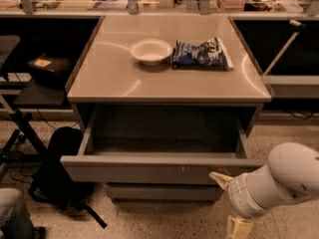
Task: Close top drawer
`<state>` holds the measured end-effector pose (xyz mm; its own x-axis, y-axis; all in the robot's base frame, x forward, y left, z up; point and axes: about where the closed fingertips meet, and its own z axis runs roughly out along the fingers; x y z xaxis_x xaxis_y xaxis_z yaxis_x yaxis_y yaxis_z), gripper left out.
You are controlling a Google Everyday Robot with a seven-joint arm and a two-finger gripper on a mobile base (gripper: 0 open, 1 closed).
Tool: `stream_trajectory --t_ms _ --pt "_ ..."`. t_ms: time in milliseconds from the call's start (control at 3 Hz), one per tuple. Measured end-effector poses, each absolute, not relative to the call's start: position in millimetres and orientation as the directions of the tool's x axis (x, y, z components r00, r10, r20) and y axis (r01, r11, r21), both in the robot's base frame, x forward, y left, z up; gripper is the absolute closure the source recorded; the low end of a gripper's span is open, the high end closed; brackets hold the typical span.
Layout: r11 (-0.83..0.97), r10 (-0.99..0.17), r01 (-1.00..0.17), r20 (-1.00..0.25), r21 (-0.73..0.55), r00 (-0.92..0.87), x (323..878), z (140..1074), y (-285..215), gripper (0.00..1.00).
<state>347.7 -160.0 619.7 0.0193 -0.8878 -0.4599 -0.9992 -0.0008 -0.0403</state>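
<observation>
The top drawer (149, 169) is a wide, shallow grey metal drawer under the tabletop. It stands pulled out toward me and its inside looks empty. Its plain front panel has small white scratch marks. My gripper (221, 179) is at the lower right, on the end of the white arm (279, 180). Its beige tip sits against or just in front of the right end of the drawer's front panel.
A white bowl (150, 50) and a blue snack bag (202, 54) lie on the table (114, 78). A narrower lower drawer front (159, 192) sits below. A black bag (62, 158) and chair legs are on the floor at left. Cluttered benches stand behind.
</observation>
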Motion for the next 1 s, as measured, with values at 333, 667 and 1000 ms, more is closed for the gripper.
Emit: stream_trajectory --t_ms 333,667,1000 --pt "-0.014 -0.856 -0.999 -0.516 -0.045 0.035 381.7 612.4 -154.6 0.00" --pt "-0.025 -0.832 -0.998 -0.552 -0.058 0.053 412.0 612.7 -144.1 0.00" --pt "-0.037 -0.810 -0.997 -0.582 -0.068 0.070 452.9 615.8 -122.7 0.00"
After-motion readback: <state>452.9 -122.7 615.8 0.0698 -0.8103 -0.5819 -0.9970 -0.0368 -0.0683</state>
